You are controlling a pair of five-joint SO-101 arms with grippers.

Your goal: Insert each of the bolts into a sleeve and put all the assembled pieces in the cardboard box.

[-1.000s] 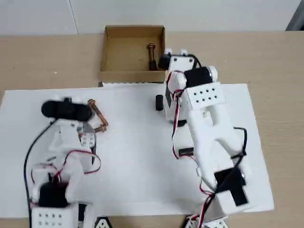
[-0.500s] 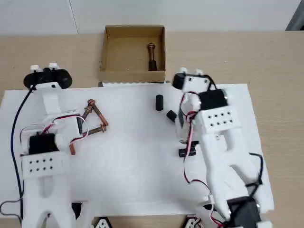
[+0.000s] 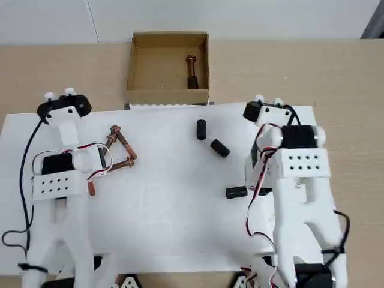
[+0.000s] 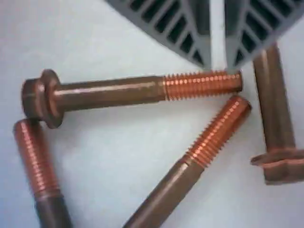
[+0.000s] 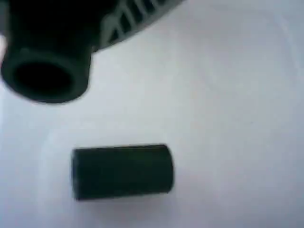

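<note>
Left jaws barely parted, empty, over bolts [image 4: 104,90]; right jaws: cannot tell. Bolts likely stiff, slick, roll-prone; best gripped mid-shank.

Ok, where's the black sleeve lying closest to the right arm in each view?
High view: the sleeve lies on its side on the white sheet, beside the right arm.
Right wrist view: the same sleeve side-on, next to a second sleeve seen end-on.
Left wrist view: bolts on the sheet instead.
Shared landmark: the white sheet under everything.
</note>
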